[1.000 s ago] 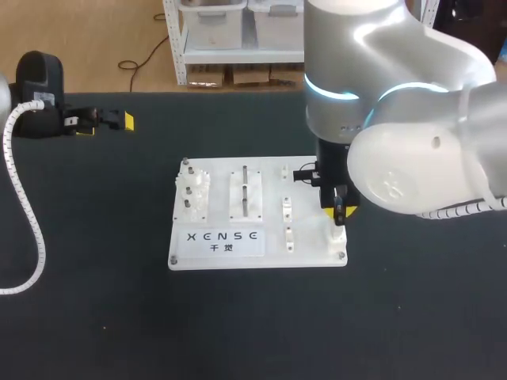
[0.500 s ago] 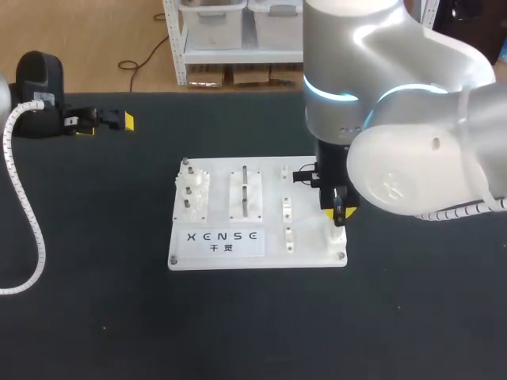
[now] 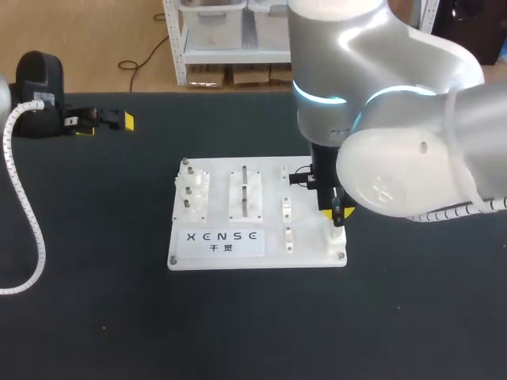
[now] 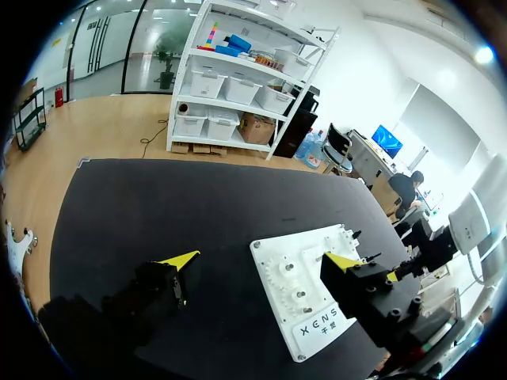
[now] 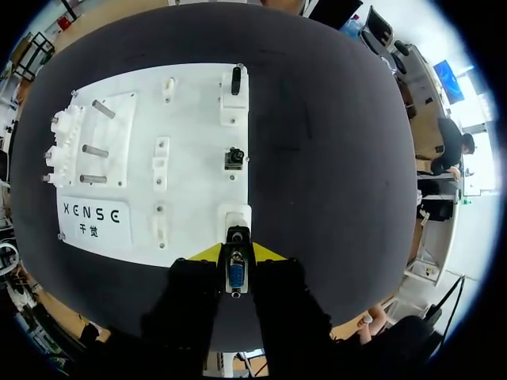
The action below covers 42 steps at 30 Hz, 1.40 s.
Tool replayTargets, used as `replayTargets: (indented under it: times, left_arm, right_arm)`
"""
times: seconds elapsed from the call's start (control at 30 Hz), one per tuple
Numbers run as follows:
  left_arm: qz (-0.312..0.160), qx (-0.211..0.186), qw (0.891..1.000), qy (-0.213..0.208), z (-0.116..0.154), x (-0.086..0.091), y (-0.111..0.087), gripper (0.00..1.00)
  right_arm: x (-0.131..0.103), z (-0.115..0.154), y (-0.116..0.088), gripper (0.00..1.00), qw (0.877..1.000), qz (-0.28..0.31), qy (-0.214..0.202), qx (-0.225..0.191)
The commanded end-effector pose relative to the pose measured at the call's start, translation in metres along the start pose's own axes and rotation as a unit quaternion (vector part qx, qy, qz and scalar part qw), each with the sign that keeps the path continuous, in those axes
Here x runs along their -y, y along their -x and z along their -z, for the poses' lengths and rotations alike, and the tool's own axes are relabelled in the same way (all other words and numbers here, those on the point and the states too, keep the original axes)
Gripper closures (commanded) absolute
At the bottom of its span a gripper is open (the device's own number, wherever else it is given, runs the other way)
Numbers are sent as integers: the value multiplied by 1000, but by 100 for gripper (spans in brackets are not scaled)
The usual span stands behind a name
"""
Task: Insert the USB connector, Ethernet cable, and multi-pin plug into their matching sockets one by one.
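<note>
In the head view the right arm point(image 3: 396, 119) hides the white board's point(image 3: 218, 241) far right corner and most of the right gripper point(image 3: 337, 212); the multi-pin plug point(image 5: 236, 275) has pins too small to tell; the left arm point(image 3: 36, 83) is cut off at the picture's edge.

The fixture board point(image 3: 305, 253) is lying mid-table point(image 3: 253, 324), with the arms standing on opposite sides.
The right gripper point(image 3: 337, 207) is hanging over the board's 4 o'clock corner. The multi-pin plug point(image 5: 236, 273) is sitting between its fingers, in line with the socket block point(image 5: 235, 220) there. The left gripper point(image 3: 104, 123) is sitting well apart, at 10 o'clock from the board.
</note>
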State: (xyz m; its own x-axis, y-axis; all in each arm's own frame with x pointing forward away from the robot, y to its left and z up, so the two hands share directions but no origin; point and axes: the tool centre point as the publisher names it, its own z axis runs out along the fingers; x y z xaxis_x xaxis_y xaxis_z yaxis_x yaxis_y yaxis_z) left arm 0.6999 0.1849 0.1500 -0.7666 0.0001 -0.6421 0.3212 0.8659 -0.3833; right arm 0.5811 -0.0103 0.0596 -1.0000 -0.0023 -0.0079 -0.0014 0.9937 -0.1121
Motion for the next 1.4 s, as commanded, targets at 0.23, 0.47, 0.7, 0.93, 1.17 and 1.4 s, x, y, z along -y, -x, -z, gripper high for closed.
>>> replayTargets:
  times: [0.23,0.47,0.7,0.93,1.17,1.4]
  left_arm:
    - [0,0,1000,0,0,0,0,0]
    - [0,0,1000,0,0,0,0,0]
    - [0,0,1000,0,0,0,0,0]
    - [0,0,1000,0,0,0,0,0]
    - [0,0,1000,0,0,0,0,0]
    - [0,0,1000,0,0,0,0,0]
  right_arm:
    - [-5,-10,-2,100,1000,-4,-2,-2]
    - [-7,-9,-3,100,1000,2,-3,0]
    - [-4,-11,-4,100,1000,1,0,-2]
    - [0,-17,-8,100,1000,-3,8,-11]
    - [-1,-13,-7,100,1000,-4,28,-5]
    - [-2,-7,-5,100,1000,-2,30,-1]
